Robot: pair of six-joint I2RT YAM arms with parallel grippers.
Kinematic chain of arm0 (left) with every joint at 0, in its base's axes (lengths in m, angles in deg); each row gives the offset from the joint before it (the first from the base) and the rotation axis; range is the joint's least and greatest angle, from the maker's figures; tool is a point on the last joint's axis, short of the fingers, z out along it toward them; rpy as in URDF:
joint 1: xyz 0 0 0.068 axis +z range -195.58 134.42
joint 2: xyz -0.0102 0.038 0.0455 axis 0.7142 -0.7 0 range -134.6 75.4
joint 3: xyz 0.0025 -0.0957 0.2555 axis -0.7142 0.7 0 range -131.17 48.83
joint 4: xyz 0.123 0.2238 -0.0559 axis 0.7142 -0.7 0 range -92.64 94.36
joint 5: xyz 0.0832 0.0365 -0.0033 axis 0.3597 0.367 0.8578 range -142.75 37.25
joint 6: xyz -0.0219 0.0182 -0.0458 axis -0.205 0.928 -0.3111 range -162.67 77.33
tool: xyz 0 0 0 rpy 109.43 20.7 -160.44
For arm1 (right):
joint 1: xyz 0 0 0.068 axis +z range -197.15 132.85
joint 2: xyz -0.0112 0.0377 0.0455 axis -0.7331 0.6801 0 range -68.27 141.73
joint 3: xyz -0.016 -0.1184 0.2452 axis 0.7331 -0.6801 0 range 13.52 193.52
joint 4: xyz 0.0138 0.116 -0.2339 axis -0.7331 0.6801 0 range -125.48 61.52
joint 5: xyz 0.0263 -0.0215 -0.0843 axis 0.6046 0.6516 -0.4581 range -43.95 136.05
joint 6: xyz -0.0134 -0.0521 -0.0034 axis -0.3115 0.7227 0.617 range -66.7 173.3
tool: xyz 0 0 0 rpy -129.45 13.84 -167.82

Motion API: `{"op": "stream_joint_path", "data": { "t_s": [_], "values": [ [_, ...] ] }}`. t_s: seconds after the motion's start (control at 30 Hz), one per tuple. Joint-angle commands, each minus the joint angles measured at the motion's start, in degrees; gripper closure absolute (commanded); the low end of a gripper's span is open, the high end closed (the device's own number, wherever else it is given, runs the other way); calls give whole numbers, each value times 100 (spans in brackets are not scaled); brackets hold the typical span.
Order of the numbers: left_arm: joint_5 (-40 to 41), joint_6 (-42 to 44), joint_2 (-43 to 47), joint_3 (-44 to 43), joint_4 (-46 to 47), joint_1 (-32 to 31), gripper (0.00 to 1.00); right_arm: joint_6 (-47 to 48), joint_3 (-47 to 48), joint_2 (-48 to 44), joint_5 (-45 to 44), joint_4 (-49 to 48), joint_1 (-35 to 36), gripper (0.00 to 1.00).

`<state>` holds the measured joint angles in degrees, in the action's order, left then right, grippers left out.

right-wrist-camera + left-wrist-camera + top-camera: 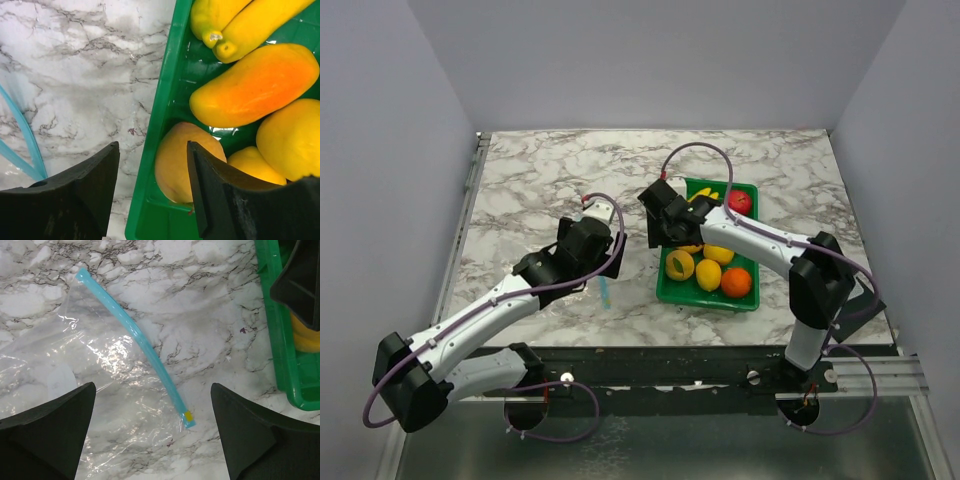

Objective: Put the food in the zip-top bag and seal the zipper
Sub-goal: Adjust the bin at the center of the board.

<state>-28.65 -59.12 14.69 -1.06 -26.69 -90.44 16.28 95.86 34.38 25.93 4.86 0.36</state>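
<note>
The clear zip-top bag [75, 375] lies flat on the marble, its light blue zipper [135, 340] running diagonally; the zipper also shows in the top view [607, 291]. My left gripper [152, 430] hovers open and empty above the bag's mouth corner. The food sits in a green tray [670, 290]: lemons [708, 274], an orange fruit [736, 282], a red one [740, 201], bananas [250, 20], a mango-like fruit [255, 85]. My right gripper [152, 165] is open above the tray's left rim, straddling it, with a yellow-orange fruit [177, 160] beside its right finger.
The green tray's rim [165, 95] runs upright through the right wrist view. Marble table edge lies near the arm bases [670, 345]. Grey walls enclose the table on three sides.
</note>
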Motion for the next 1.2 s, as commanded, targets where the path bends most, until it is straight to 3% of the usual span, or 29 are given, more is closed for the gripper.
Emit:
{"op": "stream_joint_path", "data": {
  "t_s": [0.0, 0.47, 1.17],
  "values": [
    [-37, 131, 313, 255, 337, 4, 1, -134, 390, 329, -379, 106, -5, 40],
    [227, 136, 774, 430, 556, 3, 1, -291, 707, 917, -608, 197, -148, 47],
    [227, 159, 712, 458, 591, -3, 1, -256, 542, 1235, -516, -186, -334, 59]
  ]
}}
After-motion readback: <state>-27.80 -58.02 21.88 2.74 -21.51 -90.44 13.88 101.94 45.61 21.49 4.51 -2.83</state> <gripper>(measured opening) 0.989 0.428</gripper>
